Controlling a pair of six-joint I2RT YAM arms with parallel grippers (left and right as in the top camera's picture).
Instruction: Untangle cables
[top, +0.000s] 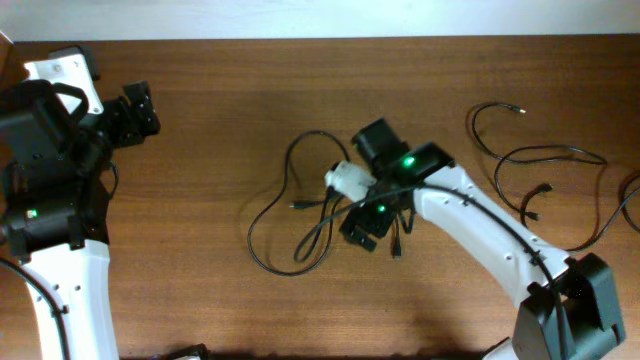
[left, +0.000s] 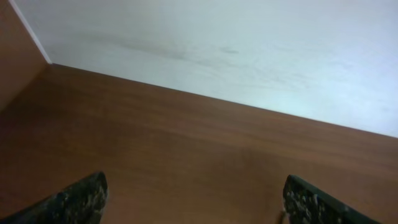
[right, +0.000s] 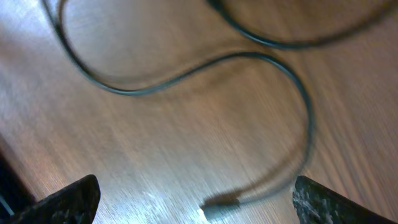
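**Right wrist view.** The right gripper (right: 196, 202) hangs over the table (right: 155, 143), its fingers (right: 71, 199) spread wide with nothing between them. Just ahead of them lies a plug (right: 219, 203) (blurred, pale at the tip). Its cable (right: 306, 124) runs away from it and bends back in an S-curve. Farther off, a second strand (right: 273, 42) arcs across the top of the view.

**Left wrist view.** The left gripper (left: 196, 202) is also wide apart and holds nothing, above bare wood. Beyond the table's far edge is a white surface (left: 249, 50).

**Overhead view.** The tangle (top: 290, 215) lies mid-table, its loops crossing one another and partly hidden under the right arm's wrist. Well apart from it, toward the right edge, the loose cables (top: 545, 155) lie in open curves. One of them ends in a small plug near the back edge. The left gripper sits at the far left, well apart from every cable.
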